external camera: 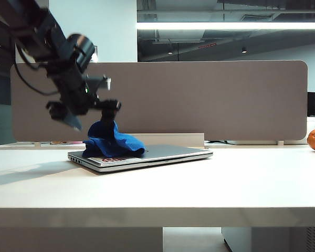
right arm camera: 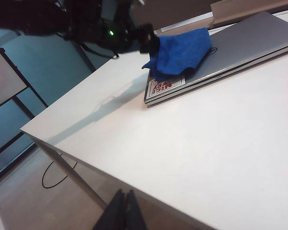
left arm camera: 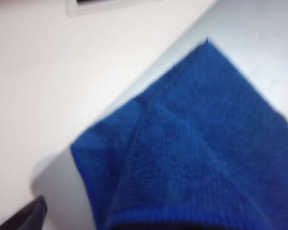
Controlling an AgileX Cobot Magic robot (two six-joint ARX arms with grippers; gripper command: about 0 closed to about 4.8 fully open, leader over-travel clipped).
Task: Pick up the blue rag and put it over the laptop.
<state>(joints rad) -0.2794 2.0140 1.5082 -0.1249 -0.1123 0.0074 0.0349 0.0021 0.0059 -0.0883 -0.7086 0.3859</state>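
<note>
Item: blue rag (external camera: 113, 140), soft, light, limp, heaped on the laptop (external camera: 163, 154) lid's left end; I'd pinch its raised peak. Left gripper (external camera: 94, 113) just above that peak, jaws spread, holding nothing. Right gripper (right arm camera: 125, 211) parked off-table, fingers together, empty.
</note>
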